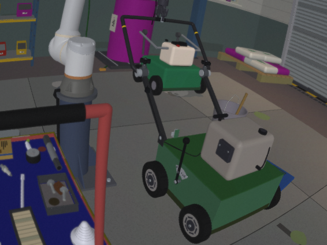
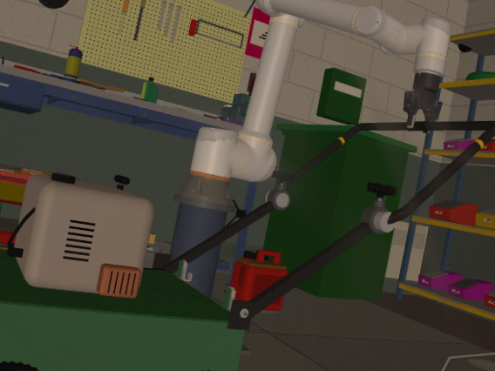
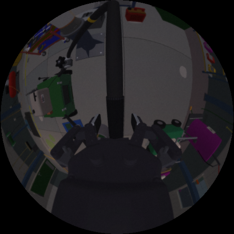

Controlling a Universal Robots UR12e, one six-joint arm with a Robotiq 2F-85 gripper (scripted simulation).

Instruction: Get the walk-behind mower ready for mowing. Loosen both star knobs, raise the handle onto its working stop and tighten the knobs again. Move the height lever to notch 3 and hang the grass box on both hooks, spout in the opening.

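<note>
The black handle (image 1: 161, 20) (image 2: 418, 126) (image 3: 114, 69) stands raised above the green mower deck (image 1: 219, 185), its top crossbar running between the fingers of my gripper (image 1: 161, 18) (image 2: 419, 121) (image 3: 115, 121), which is open and holds nothing. A star knob sits at each side joint of the handle (image 1: 145, 60) (image 1: 205, 62) (image 2: 381, 189) (image 3: 60, 62). The height lever (image 1: 181, 160) with its black ball stands on the near side of the deck. The beige engine (image 1: 237, 148) (image 2: 85, 232) sits on top. Two small hooks (image 2: 185, 271) (image 2: 229, 297) stand at the deck's rear edge.
The arm's pedestal (image 1: 75, 130) stands just left of the mower. A cart with a red rail (image 1: 101, 161) and a blue tool tray (image 1: 37, 185) fills the near left. A second mower (image 1: 176, 72), a bucket (image 1: 231, 111) and a red can (image 2: 259, 276) lie behind.
</note>
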